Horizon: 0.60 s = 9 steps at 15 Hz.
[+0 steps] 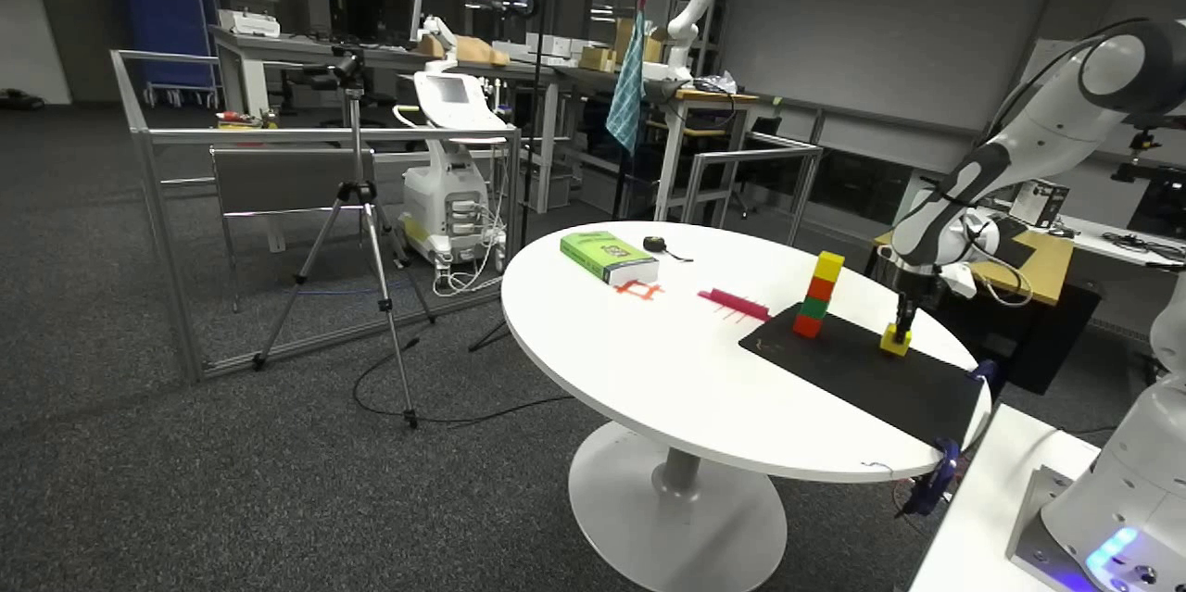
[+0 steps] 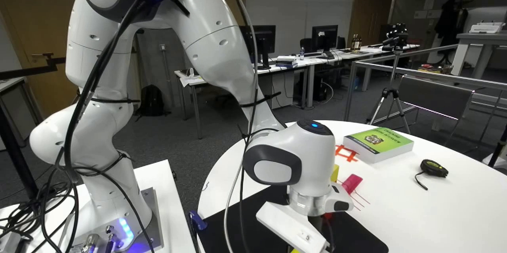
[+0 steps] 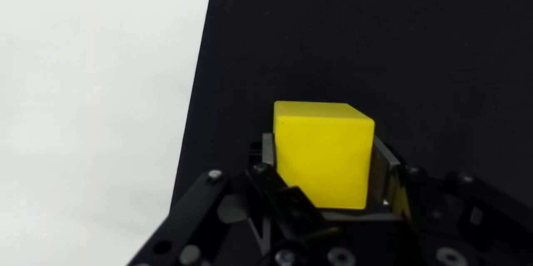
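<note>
In exterior view, we look down from farther back over white table (image 1: 667, 360), robot arm (image 1: 1056, 147) at right edge. In exterior view, we look from close by arm, past it, to far desks (image 2: 307, 62). Both share table, green book (image 1: 607, 254). Wrist view looks down, very near yellow block (image 3: 322, 162).

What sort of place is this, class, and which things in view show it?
Probably a robotics research lab: a white robot arm is mounted beside a round table, a second arm stands in the background, and a tripod stands on the floor nearby.
</note>
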Each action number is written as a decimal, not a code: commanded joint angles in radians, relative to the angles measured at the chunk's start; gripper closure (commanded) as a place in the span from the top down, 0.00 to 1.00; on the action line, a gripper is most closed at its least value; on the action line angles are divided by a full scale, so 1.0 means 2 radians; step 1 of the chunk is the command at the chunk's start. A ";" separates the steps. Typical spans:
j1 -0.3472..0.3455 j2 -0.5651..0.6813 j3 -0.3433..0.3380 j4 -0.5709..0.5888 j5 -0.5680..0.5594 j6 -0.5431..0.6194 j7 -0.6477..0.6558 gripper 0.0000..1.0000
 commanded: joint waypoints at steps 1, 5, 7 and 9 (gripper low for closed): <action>-0.004 -0.064 0.003 -0.006 0.021 -0.062 0.029 0.30; 0.002 -0.128 -0.011 -0.004 0.028 -0.140 0.059 0.30; 0.006 -0.160 -0.016 -0.005 0.033 -0.159 0.052 0.30; 0.014 -0.193 -0.021 -0.006 0.026 -0.169 0.054 0.30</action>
